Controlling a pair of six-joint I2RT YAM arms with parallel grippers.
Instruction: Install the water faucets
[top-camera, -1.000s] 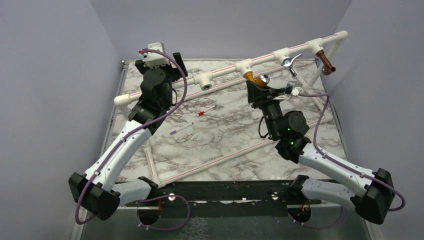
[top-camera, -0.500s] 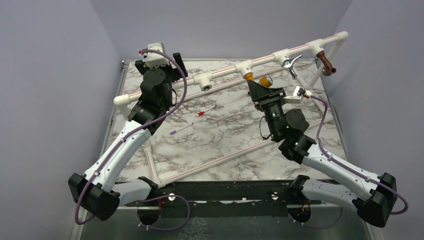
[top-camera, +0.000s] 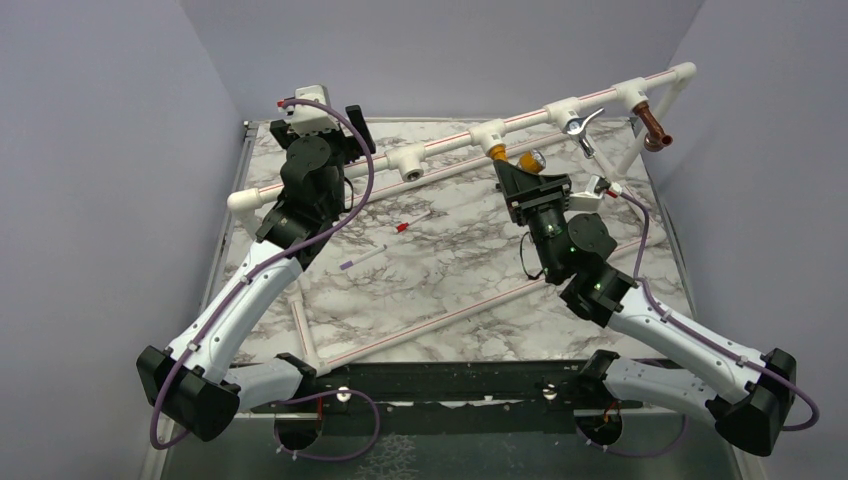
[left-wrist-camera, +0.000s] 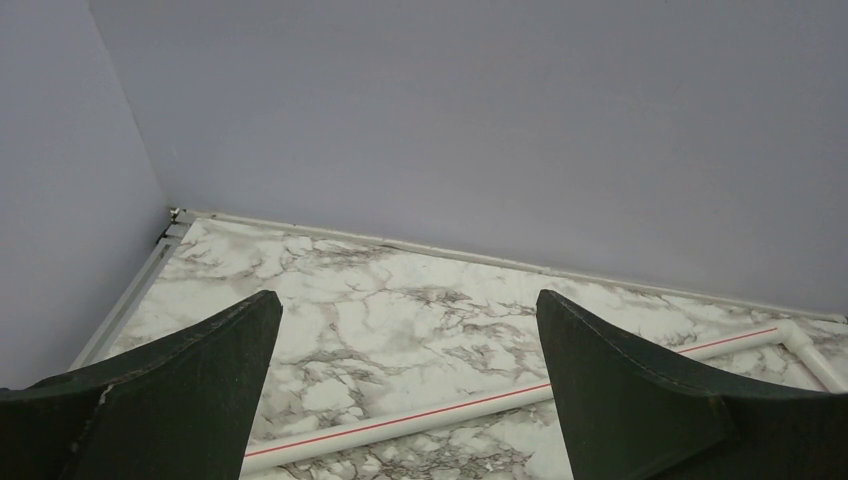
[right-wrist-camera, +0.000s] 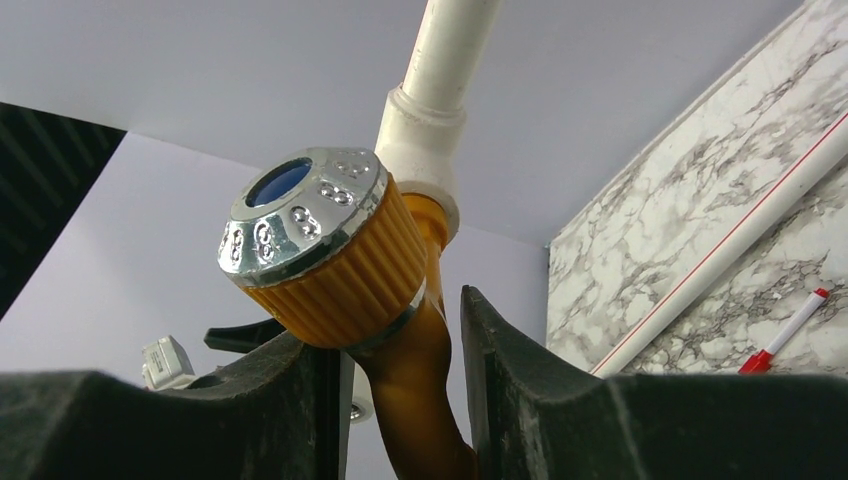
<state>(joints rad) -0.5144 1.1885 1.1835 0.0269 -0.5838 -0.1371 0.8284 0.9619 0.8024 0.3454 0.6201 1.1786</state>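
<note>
The mustard-yellow faucet (top-camera: 522, 160) with its silvery knob (right-wrist-camera: 300, 215) hangs from a white tee (top-camera: 489, 132) on the raised pipe. My right gripper (top-camera: 522, 178) is shut on its spout (right-wrist-camera: 415, 370), just below the knob. The chrome lever-handled faucet (top-camera: 582, 125) and the copper-brown faucet (top-camera: 655, 128) sit in tees further right on the same pipe. One tee (top-camera: 411, 160) to the left stands bare. The black orange-tipped faucet is out of view. My left gripper (top-camera: 357, 128) is open and empty at the back left, above the marble table (left-wrist-camera: 408, 300).
The white pipe frame (top-camera: 330, 175) crosses the table diagonally, with lower rails (top-camera: 450, 315) on the marble. A thin white red-tipped stick (top-camera: 410, 223) and a purple-tipped one (top-camera: 362, 258) lie mid-table. Walls close in at the left, back and right.
My right wrist has twisted while gripping the mustard-yellow faucet; its knob has swung slightly to the right. The left arm has not moved.
</note>
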